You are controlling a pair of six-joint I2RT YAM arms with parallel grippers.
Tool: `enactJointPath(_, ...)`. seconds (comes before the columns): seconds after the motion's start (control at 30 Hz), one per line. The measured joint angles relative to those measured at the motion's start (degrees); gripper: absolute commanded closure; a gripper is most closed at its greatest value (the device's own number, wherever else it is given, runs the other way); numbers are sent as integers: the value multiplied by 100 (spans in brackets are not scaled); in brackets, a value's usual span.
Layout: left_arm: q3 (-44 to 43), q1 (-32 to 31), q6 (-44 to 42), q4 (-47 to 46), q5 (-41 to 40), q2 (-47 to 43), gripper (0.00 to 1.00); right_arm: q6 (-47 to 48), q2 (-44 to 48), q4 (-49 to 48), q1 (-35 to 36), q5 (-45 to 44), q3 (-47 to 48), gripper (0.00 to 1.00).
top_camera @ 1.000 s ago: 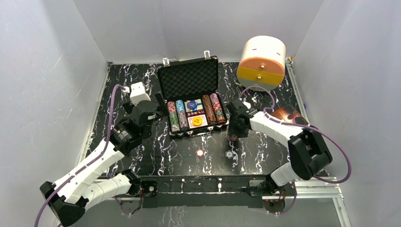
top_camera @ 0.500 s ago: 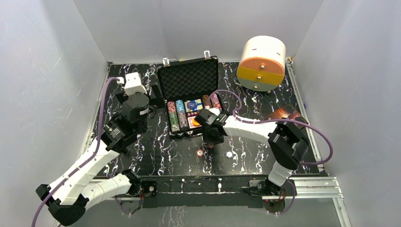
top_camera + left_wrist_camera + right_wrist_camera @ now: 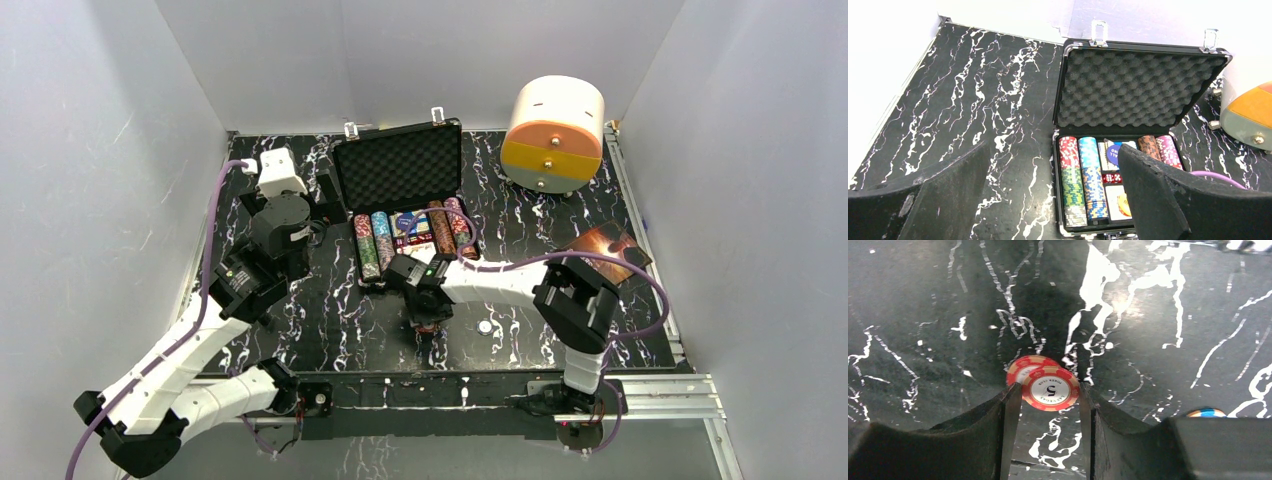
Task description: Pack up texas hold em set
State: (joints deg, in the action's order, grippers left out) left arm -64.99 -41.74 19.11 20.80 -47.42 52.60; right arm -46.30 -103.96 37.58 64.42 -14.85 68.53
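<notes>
The black briefcase lies open at the back middle, its foam lid up. Rows of striped poker chips, red dice and a yellow disc lie in it. My right gripper is in front of the case, low over the table. In the right wrist view my right gripper is shut on a red "5" poker chip, a fingertip at each side. A second loose chip lies to its right. My left gripper is open and empty, left of the case.
A white-and-orange cylindrical drawer box stands at the back right. A brown book lies at the right, behind my right arm. A purple cable runs along the right arm. White walls close in the table.
My right gripper has swung left from near the case's right front corner with the red chip. My left gripper has risen a little.
</notes>
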Motion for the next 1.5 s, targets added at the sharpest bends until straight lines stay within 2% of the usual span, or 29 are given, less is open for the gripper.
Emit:
enactJointPath(0.27,0,0,4,9,0,0,2,17,-151,-15,144,-2,199,45)
enactJointPath(0.53,48,0,17,-9,-4,-24,2,96,-238,0,144,-22,295,34)
enactJointPath(0.67,90,0,24,15,-2,-24,2,136,-238,0,151,-17,304,34)
enactJointPath(0.8,92,0,39,11,-7,-31,2,153,-374,42,170,-20,417,38)
enactJointPath(1.03,190,0,44,22,-17,-57,2,136,-468,118,197,-68,527,58)
enactJointPath(1.27,258,0,160,46,-2,-109,2,39,-455,140,203,-175,525,61)
enactJointPath(1.5,682,0,839,284,330,-164,2,-31,-181,76,109,-297,280,60)
